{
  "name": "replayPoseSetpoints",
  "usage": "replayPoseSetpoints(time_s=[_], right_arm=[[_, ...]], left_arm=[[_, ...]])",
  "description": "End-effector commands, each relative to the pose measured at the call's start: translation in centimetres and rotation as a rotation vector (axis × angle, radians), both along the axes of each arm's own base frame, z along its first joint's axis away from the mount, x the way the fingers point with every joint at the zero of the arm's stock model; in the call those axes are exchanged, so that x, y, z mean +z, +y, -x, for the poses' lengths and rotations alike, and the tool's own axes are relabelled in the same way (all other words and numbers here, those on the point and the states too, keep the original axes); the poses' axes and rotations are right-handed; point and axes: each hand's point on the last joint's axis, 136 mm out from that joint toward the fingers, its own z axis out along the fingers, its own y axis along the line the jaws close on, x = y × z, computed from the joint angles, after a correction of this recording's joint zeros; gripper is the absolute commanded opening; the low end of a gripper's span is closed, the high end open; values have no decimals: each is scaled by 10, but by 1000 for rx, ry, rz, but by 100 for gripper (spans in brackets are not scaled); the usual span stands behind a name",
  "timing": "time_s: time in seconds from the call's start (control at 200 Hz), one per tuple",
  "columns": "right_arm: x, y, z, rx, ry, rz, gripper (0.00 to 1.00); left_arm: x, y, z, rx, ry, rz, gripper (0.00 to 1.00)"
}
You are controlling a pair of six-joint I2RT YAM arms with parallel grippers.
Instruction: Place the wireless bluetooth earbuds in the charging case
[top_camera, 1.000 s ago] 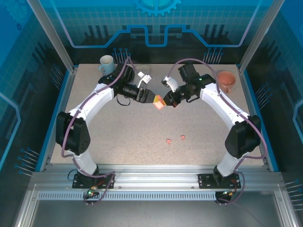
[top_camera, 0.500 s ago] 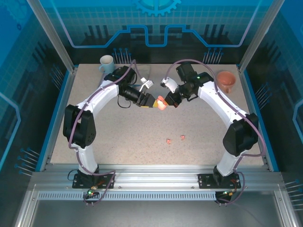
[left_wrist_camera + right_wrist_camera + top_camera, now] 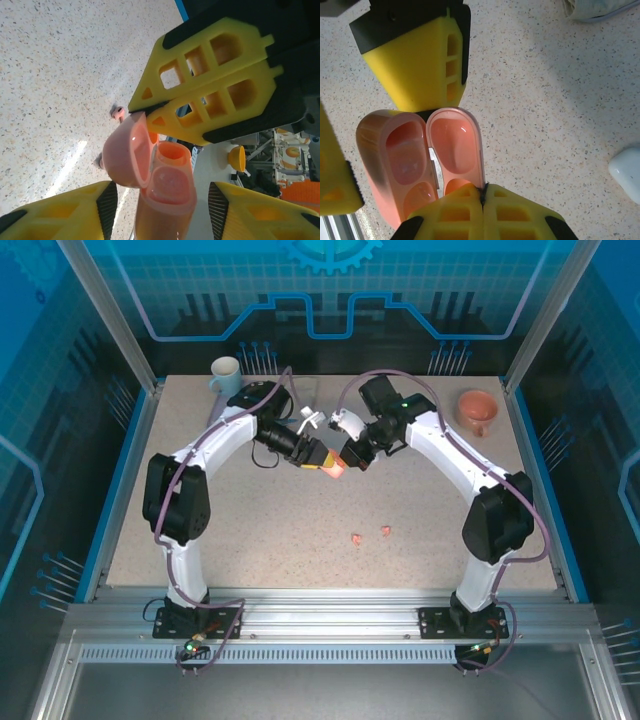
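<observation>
Salmon-pink glossy plastic charging case [image 3: 395, 150]

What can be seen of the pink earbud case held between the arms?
The pink case is glossy plastic, pebble-shaped, hinged open, with two empty hollows in its body and a smooth hollow lid. It hangs tilted above the table. The right pincer is shut on the lid's rim; the left pincer stands open around the body, gaps showing on both sides.
</observation>
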Motion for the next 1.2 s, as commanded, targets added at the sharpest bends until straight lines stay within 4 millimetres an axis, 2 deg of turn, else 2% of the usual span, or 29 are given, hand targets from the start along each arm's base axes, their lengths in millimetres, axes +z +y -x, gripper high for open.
replayPoseSetpoints(time_s=[0.0,0.335,0.63,1.01,1.195], right_arm=[[5,5,2,28,-9,5,0],[7,5,2,32,-18,9,0],[10,8,2,34,-25,4,0],[14,10,3,37,-36,1,0],[17,10,2,35,-43,0,0]], left_arm=[[13,-3,5,-33,1,51,49],[22,-7,9,-64,25,111,38],[21,-7,12,-74,43,118,38],[17,-9,5,-68,37,111,39],[16,-9,5,-68,41,112,31]])
